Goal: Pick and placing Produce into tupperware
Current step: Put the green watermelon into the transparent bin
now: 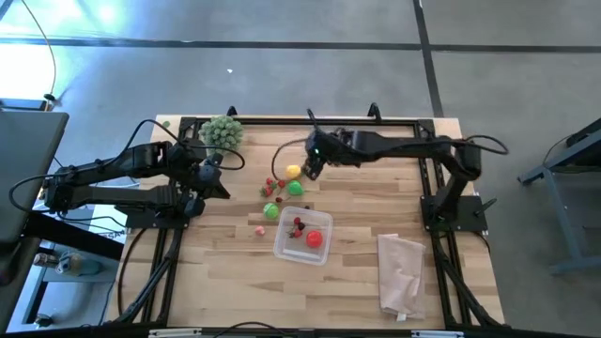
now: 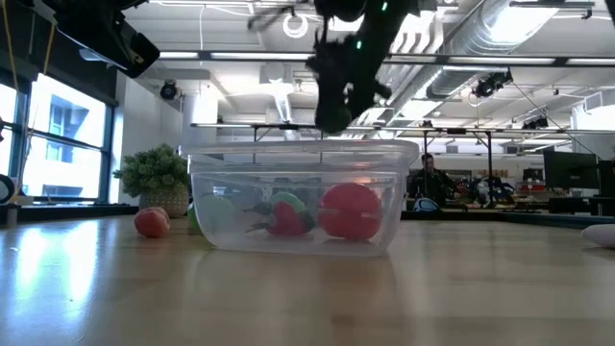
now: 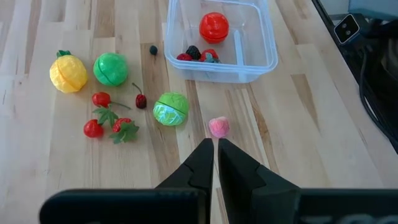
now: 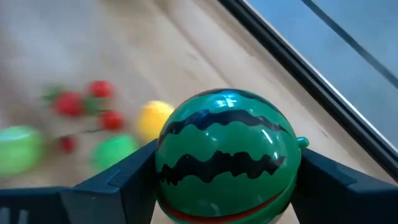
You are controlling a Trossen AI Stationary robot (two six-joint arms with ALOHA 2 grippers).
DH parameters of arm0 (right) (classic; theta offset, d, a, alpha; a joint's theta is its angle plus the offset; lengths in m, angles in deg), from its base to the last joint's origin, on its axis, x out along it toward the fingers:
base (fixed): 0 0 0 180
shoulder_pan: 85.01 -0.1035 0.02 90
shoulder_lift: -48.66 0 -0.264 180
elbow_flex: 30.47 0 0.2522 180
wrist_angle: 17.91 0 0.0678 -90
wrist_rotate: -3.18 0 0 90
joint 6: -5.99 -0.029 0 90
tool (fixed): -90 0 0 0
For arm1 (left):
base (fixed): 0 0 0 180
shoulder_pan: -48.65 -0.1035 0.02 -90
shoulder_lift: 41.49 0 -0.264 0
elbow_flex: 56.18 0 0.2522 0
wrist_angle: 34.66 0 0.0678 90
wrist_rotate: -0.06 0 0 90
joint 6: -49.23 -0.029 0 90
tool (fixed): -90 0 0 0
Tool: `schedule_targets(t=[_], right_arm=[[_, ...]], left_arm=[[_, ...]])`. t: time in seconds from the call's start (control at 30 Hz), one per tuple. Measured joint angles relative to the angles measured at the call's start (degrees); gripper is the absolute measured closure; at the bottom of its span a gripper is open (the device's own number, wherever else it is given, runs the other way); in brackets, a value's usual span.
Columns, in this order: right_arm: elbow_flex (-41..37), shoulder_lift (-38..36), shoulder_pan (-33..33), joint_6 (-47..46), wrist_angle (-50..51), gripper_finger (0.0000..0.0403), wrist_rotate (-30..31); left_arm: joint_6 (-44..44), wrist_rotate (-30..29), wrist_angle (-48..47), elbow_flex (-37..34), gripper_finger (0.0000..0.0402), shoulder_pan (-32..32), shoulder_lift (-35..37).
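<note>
Dark right end effector [image 4: 227,180] aloft, clamped around striped watermelon ball [image 4: 227,152].

The high view looks down at a slant on the whole table [image 1: 235,272]. The low view sits level, close before the tupperware [image 2: 298,197], which the left wrist view shares, looking past its gripper [image 3: 215,149].

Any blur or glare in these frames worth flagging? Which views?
Right wrist view: the striped green watermelon ball held in the right gripper is sharp, the small toy fruits behind it smeared. Low view: bright window glare at the left, sheen on the wooden table. Left wrist view: crisp; clear squarish plastic container well lit.
</note>
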Motion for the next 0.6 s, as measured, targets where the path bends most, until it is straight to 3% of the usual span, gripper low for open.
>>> schedule_targets(t=[0.27, 0.47, 0.6], right_arm=[[0.0, -5.15, -13.2, 0.03, -1.21, 0.0132, 0.01], [0.07, -4.3, -21.29, 0.39, -4.37, 0.0132, -0.26], [0.07, -1.22, -23.32, -1.12, -5.3, 0.0132, -0.24]], left_arm=[[0.02, 0.0, 0.0, 0.01, 0.0387, -0.01, 0.01], [0.02, 0.0, 0.0, 0.0, 0.0387, 0.0, 0.01], [0.01, 0.0, 0.0, 0.01, 0.0387, -0.02, 0.0]])
